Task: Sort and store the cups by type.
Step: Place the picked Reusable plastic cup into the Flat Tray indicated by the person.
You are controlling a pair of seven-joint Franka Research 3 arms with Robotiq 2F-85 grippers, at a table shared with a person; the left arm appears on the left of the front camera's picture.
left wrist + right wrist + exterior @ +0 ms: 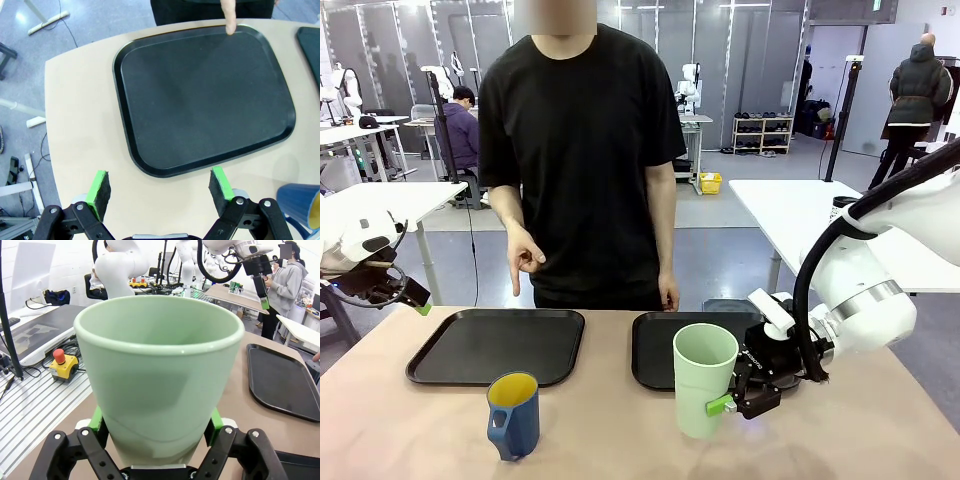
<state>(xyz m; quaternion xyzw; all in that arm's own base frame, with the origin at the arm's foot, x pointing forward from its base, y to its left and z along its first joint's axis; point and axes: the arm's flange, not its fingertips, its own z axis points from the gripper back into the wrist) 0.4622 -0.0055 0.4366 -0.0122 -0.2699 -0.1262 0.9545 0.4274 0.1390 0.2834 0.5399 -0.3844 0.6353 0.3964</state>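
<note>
While the person's hand [525,260] is pointing a finger down over the far edge of the left tray [498,345], the front view is showing the right gripper [725,400] clamping the pale green tumbler [705,375] low on its side. The tumbler is being held upright above the table [620,440], just in front of the right tray [660,350]. The dark blue mug [513,415] is sitting upright on the table just in front of the left tray, handle turned toward the camera, well apart from the tumbler. The left gripper [418,303] is hanging above the table's left edge; from here I cannot tell how its jaws are standing.

From the left wrist, the left gripper [160,190] is hovering with its jaws spread wide and nothing between its green pads [100,192]. Below it the left tray [200,95] is lying bare, the person's finger [230,17] is pointing at its far rim, and the mug [300,205] is peeking in at the lower right corner.

From the right wrist, the right gripper [157,427] is pressing both pads against the base of the tumbler [160,375], which is being held upright with its mouth open. A tray [285,385] is lying on the table to the picture's right.
</note>
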